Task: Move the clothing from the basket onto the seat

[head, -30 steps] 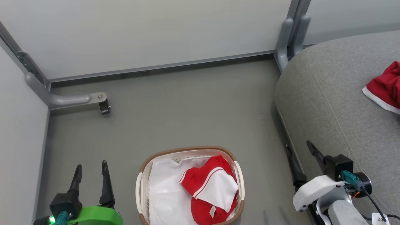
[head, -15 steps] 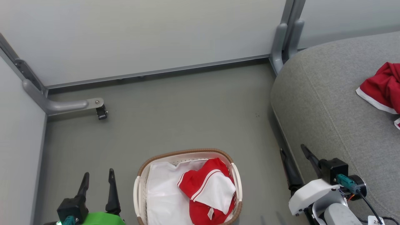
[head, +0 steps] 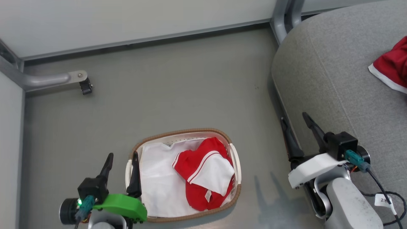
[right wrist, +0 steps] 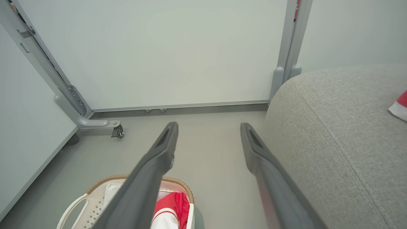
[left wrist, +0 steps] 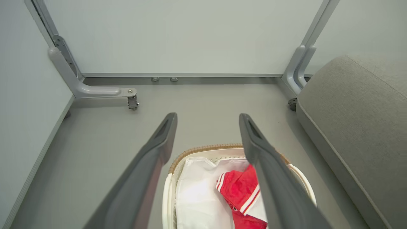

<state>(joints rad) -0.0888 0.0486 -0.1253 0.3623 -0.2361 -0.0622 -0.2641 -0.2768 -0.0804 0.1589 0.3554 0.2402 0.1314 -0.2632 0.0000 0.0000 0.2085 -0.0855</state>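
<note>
The cream basket (head: 234,165) with a brown rim stands on the floor at the lower middle of the head view. Red clothing with white panels (head: 203,173) lies in its right half on a white sheet. A second red garment (head: 392,66) lies on the grey seat (head: 337,76) at the right edge. My left gripper (head: 122,156) is open over the basket's left rim, empty. My right gripper (head: 294,116) is open and empty beside the seat's front edge. The left wrist view shows the basket (left wrist: 203,149) and clothing (left wrist: 238,190) below open fingers (left wrist: 159,143).
Pale partition panels close off the back and left. A grey frame foot with a castor (head: 86,86) juts onto the floor at the left. Another frame post (head: 281,16) stands in the corner by the seat. Bare grey floor (head: 178,86) lies beyond the basket.
The head camera has tilted down, so the whole scene has slid up the picture. My left gripper has come right, to the basket's left rim. Both grippers stayed open.
</note>
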